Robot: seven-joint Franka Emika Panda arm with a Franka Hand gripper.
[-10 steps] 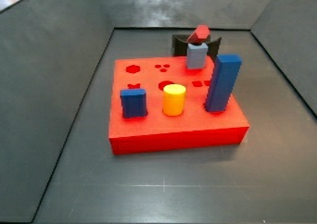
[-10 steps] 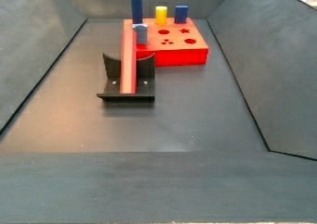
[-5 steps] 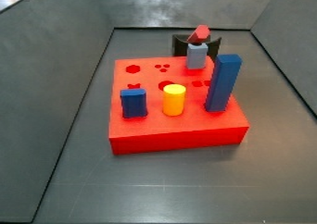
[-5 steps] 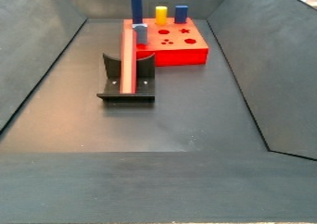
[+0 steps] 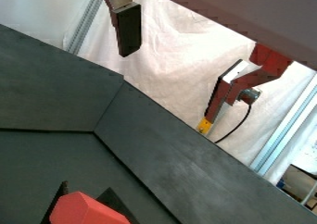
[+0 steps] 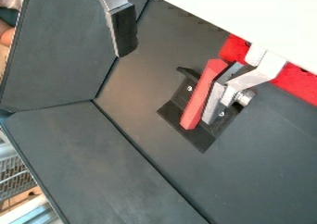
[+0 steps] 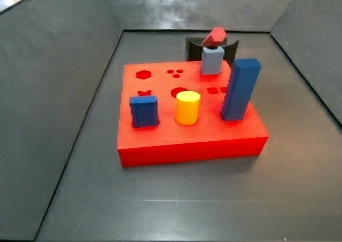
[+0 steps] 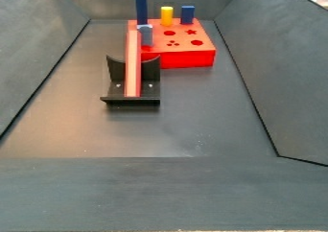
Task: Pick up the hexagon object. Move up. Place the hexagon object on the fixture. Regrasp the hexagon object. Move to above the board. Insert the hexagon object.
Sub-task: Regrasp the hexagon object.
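I see the hexagon object (image 8: 130, 63) lying lengthwise in the notch of the fixture (image 8: 130, 94), so I judge the pick-up, lift and placement done; the regrasp, the move above the board (image 7: 187, 126) and the insertion are left. My gripper (image 6: 181, 59) is high above the fixture, out of both side views. In a wrist view its fingers (image 6: 121, 26) stand spread apart with nothing between them, and the red bar shows far below in the bracket.

On the board stand a tall blue block (image 7: 241, 89), a yellow cylinder (image 7: 187, 107), a short blue block (image 7: 143, 111) and a grey peg (image 7: 211, 58), with several holes free. The floor (image 8: 179, 130) is dark grey, matte and bare, ringed by sloping dark walls (image 8: 38, 63). Beyond them, a wrist view shows white sheeting (image 5: 198, 61) and a cable (image 5: 242, 84).
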